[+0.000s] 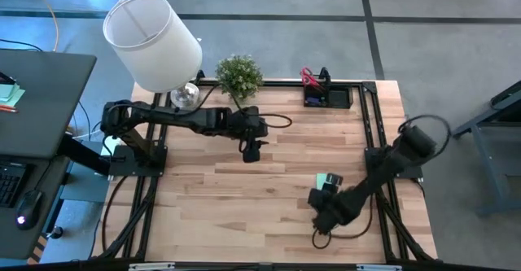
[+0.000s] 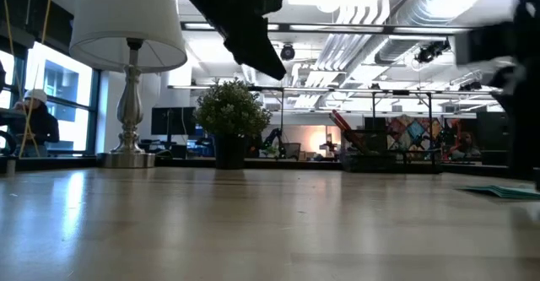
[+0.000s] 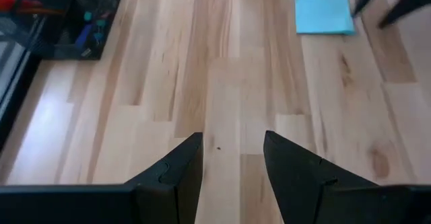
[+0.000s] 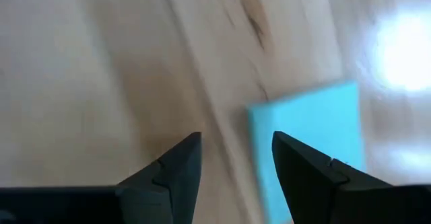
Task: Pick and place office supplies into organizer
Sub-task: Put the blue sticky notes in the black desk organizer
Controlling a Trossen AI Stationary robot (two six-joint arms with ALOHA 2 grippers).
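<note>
Sticky-note pad [image 4: 313, 140]: square, flat, mint-green to pale blue, lying on the wooden table [image 1: 269, 173] toward its right front, well apart from the organizer [image 1: 327, 97].

Organizer: small black tray at the far edge, red-handled scissors [image 1: 310, 78] upright inside.

Right gripper [image 4: 236, 157]: fingers parted, empty, poised just above the pad's edge.

Left gripper [image 3: 232, 158]: parted, empty, mid-table.

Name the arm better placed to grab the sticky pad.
Right. Its open gripper sits right beside the sticky pad, empty. The left gripper hangs mid-table, farther away.
</note>
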